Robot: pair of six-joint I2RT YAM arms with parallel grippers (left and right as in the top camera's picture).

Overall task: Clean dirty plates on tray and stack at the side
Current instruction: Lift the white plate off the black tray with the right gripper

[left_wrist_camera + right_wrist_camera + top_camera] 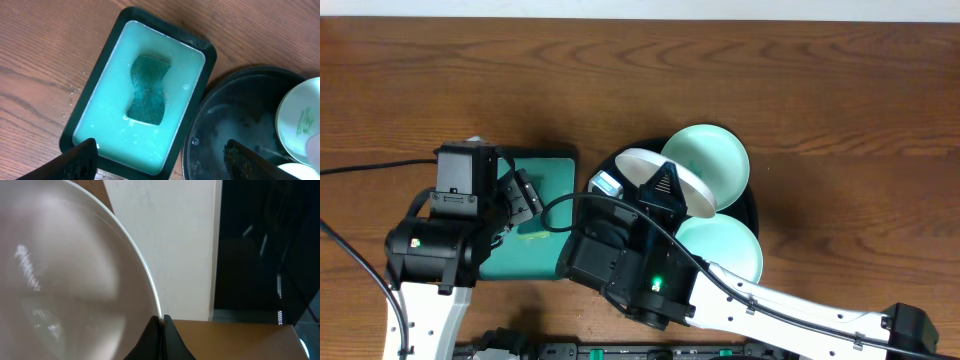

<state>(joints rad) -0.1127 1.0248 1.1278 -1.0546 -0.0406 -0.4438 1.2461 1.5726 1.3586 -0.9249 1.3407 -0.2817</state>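
wood table [640, 80] | tray [217, 122] half hidden | L fingers [80, 161] apart | R fingers [175, 346] clamp white plate [65, 280]

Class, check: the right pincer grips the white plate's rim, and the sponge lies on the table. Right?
No. The left wrist view shows the sponge lying in liquid inside the teal tray, not on the table. The right pincer grips the white plate by its rim.

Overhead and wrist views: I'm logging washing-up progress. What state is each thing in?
White plate: lifted on edge, pinched at its rim.
Right gripper: shut on the white plate.
Left gripper: open, empty, above the green tray.
Sponge: lying in soapy water.
Far mint plate: on the black tray.
Near mint plate: on the black tray.
Black tray: wet.
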